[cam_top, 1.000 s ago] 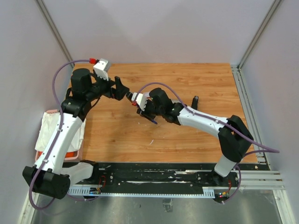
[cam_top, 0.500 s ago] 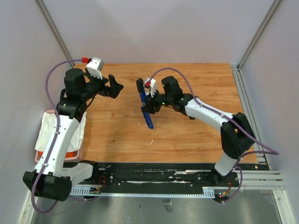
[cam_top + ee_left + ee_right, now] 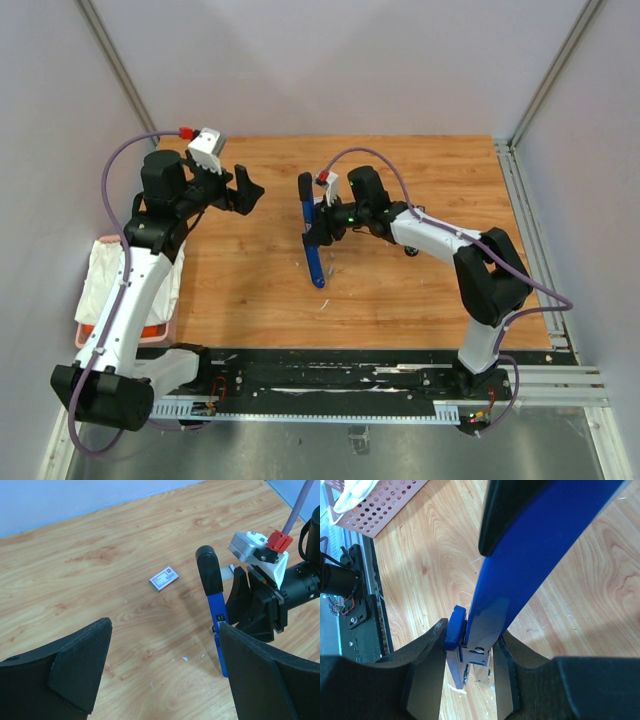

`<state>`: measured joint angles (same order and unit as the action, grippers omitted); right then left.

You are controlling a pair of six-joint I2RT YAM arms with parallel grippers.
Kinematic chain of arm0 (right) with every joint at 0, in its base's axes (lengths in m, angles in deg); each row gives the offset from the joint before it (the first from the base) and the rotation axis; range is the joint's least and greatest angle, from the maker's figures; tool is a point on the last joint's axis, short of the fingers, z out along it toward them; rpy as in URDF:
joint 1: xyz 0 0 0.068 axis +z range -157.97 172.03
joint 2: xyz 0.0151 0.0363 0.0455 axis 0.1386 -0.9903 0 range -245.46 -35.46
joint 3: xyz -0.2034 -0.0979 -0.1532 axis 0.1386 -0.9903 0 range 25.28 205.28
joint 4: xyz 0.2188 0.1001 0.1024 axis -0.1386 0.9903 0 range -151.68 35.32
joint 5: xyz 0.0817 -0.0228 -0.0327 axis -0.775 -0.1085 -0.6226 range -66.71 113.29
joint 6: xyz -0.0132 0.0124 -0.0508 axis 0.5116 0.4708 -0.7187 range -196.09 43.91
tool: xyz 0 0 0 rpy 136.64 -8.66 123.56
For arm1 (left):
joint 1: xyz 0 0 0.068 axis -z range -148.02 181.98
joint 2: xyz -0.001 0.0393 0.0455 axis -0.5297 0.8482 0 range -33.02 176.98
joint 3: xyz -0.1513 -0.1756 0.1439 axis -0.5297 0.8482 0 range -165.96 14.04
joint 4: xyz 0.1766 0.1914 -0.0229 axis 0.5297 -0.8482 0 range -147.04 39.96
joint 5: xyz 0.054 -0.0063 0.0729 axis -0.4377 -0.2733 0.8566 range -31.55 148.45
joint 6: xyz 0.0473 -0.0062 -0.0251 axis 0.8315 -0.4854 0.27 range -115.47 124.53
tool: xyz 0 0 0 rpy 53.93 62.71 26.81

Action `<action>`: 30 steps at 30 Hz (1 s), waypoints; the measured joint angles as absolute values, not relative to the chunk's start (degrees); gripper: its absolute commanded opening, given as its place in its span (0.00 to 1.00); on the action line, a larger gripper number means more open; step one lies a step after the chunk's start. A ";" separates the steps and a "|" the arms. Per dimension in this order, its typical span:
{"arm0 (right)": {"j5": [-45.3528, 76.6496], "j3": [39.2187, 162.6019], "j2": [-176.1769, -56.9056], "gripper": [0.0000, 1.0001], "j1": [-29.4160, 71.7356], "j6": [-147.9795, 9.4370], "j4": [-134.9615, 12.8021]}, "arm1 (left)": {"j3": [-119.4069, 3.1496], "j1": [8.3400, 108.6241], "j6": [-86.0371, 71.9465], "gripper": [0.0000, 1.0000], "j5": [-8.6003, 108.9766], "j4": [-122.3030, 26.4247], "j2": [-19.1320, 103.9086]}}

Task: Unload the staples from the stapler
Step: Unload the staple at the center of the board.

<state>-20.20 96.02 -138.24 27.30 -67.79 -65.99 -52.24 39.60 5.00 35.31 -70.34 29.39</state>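
Note:
The blue stapler [image 3: 313, 245] with a black end cap stands steeply over the middle of the table. It also shows in the left wrist view [image 3: 215, 605] and the right wrist view [image 3: 520, 565]. My right gripper [image 3: 322, 226] is shut on its hinge end [image 3: 470, 672], where the silvery magazine shows; I cannot tell if staples are inside. A small white staple piece [image 3: 323, 301] lies on the wood below the stapler, with more specks [image 3: 184, 658] and one strip [image 3: 461, 690]. My left gripper [image 3: 247, 190] is open and empty, left of the stapler [image 3: 165, 655].
A small red-and-white box [image 3: 164, 578] lies on the wood beyond the stapler. A pink perforated basket [image 3: 160, 328] holding white cloth sits off the table's left edge, and shows in the right wrist view [image 3: 380, 505]. A black rail runs along the near edge.
My left gripper has pulled back left, away from the right gripper. My right gripper has turned the stapler so it stands steeply, and has shifted slightly right and back.

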 measured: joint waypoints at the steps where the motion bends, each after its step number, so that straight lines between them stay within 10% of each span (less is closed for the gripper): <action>1: -20.28 96.02 -138.48 0.26 27.30 -67.49 -66.12 | -52.02 39.60 5.05 0.98 35.31 -70.25 29.39; 30: -21.81 96.02 -141.00 0.28 27.30 -65.96 -66.19 | -49.79 39.58 5.35 0.98 34.18 -68.94 28.32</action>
